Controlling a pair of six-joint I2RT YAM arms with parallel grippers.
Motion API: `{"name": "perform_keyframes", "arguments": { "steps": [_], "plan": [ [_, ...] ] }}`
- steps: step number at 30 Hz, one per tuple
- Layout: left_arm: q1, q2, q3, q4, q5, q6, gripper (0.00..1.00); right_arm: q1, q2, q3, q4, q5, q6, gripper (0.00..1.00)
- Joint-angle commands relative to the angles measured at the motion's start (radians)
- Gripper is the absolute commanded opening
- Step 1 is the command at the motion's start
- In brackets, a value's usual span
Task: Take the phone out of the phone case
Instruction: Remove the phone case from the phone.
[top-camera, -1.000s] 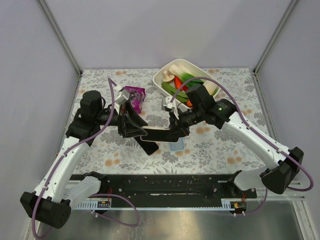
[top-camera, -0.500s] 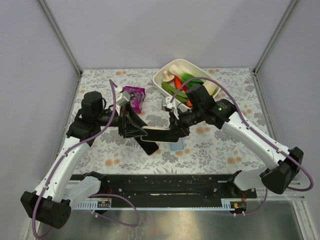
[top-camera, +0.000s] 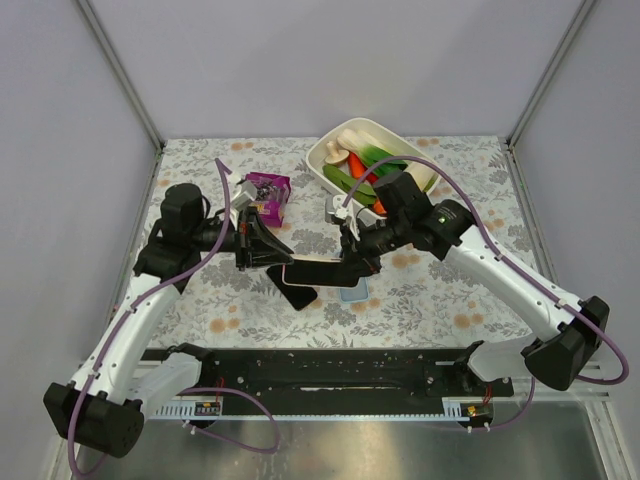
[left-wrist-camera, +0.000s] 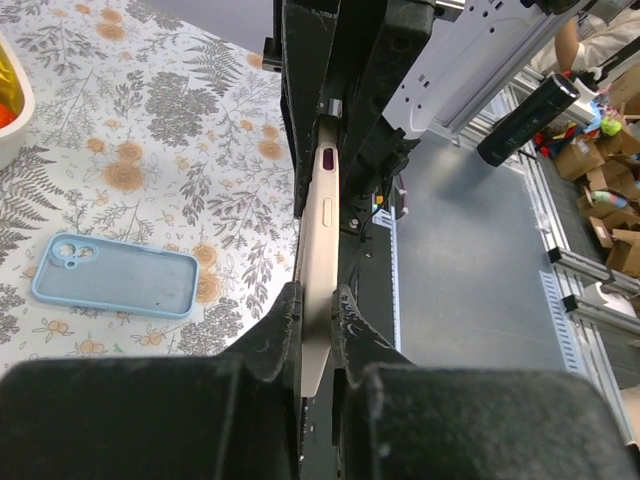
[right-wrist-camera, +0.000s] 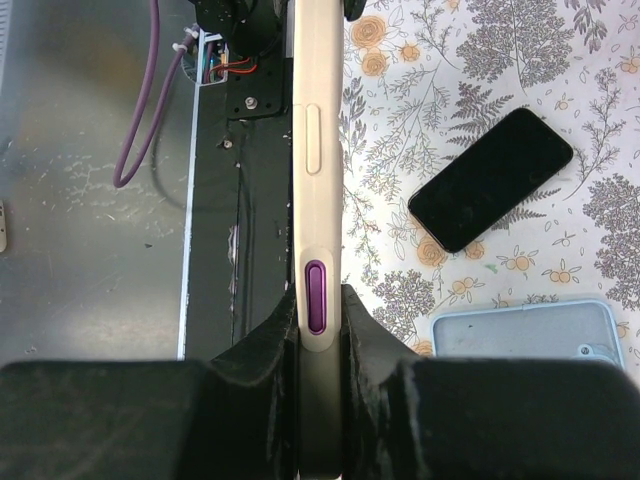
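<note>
A cream phone case (right-wrist-camera: 316, 150) with a purple side button is held edge-on between both grippers, above the table. In the top view its upper face (top-camera: 315, 268) looks dark; I cannot tell the phone from the case there. My left gripper (left-wrist-camera: 317, 305) is shut on one end of the case (left-wrist-camera: 318, 220), and also shows in the top view (top-camera: 285, 268). My right gripper (right-wrist-camera: 318, 305) is shut on the other end, at the purple button, and shows in the top view too (top-camera: 348, 262).
A bare black phone (top-camera: 298, 293) (right-wrist-camera: 492, 180) and an empty light-blue case (top-camera: 352, 291) (left-wrist-camera: 115, 275) (right-wrist-camera: 530, 335) lie on the floral table under the held case. A white bin (top-camera: 325, 150) of toy vegetables stands at the back. A purple packet (top-camera: 268, 190) lies to its left.
The left wrist has turned slightly and the held case has levelled a little. Both grippers keep their hold.
</note>
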Motion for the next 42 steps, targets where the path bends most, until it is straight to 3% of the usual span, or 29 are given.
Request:
{"name": "perform_keyframes", "arguments": {
  "steps": [1,3,7,9,16,25,35,42],
  "plan": [
    [0.004,-0.010,-0.031,0.188,0.086,-0.190,0.00,-0.007,-0.036,0.027,0.062,-0.015,-0.014,0.00],
    [0.003,-0.009,-0.077,0.385,0.108,-0.363,0.00,-0.006,-0.024,0.054,0.036,-0.029,-0.053,0.00],
    [0.003,0.035,-0.199,0.993,0.091,-0.845,0.00,0.012,-0.001,0.110,-0.044,0.000,-0.171,0.00],
    [0.001,0.071,-0.191,1.084,0.089,-0.942,0.00,0.028,0.003,0.125,-0.073,0.029,-0.211,0.00],
    [-0.011,0.068,-0.189,1.058,0.043,-0.985,0.00,0.049,-0.013,0.151,-0.119,0.043,-0.282,0.00],
    [-0.020,0.079,-0.231,1.175,0.017,-1.099,0.00,0.098,0.017,0.232,-0.190,0.077,-0.343,0.00],
    [-0.017,0.083,-0.226,0.901,-0.047,-0.906,0.00,0.102,0.023,0.314,-0.223,-0.026,-0.314,0.00],
    [-0.011,0.095,-0.232,0.877,-0.061,-0.907,0.00,0.128,0.034,0.367,-0.266,-0.051,-0.333,0.00]
  ]
}}
